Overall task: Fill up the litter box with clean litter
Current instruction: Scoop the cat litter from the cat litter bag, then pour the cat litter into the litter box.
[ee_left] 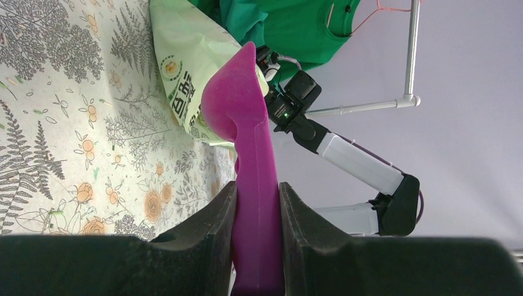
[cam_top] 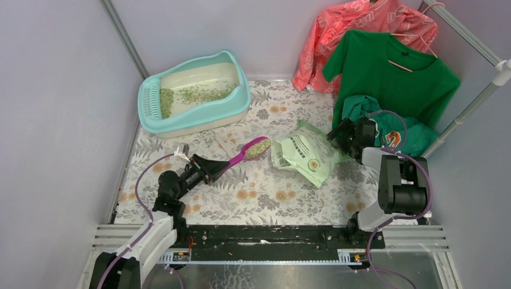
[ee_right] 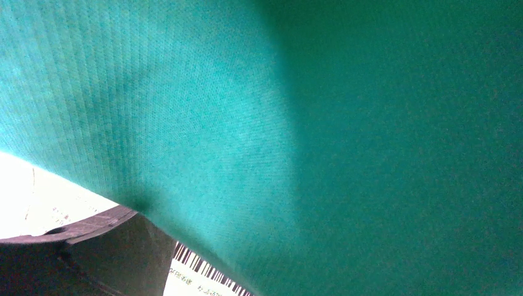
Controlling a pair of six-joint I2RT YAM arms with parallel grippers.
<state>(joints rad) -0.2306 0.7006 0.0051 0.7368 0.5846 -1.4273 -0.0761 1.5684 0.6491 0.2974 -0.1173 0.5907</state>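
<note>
The turquoise-rimmed litter box (cam_top: 240,102) stands at the back left, with clean litter (cam_top: 196,94) spread over part of its cream basin. My left gripper (cam_top: 211,168) is shut on the handle of a purple scoop (cam_top: 235,158), whose bowl holds a heap of litter (cam_top: 259,146) above the table. In the left wrist view the gripper (ee_left: 258,188) clamps the scoop (ee_left: 243,117) from both sides. My right gripper (cam_top: 338,136) stands wide at the right edge of the light green bag (cam_top: 307,156). Teal cloth covers most of the right wrist view, leaving one finger (ee_right: 92,246) visible.
A pink garment (cam_top: 361,30) and a green T-shirt (cam_top: 391,72) hang from a white rack (cam_top: 476,102) at the back right. A teal cloth (cam_top: 361,107) hangs behind my right wrist. Floral cloth (cam_top: 259,192) covers the table; grey walls close in on both sides.
</note>
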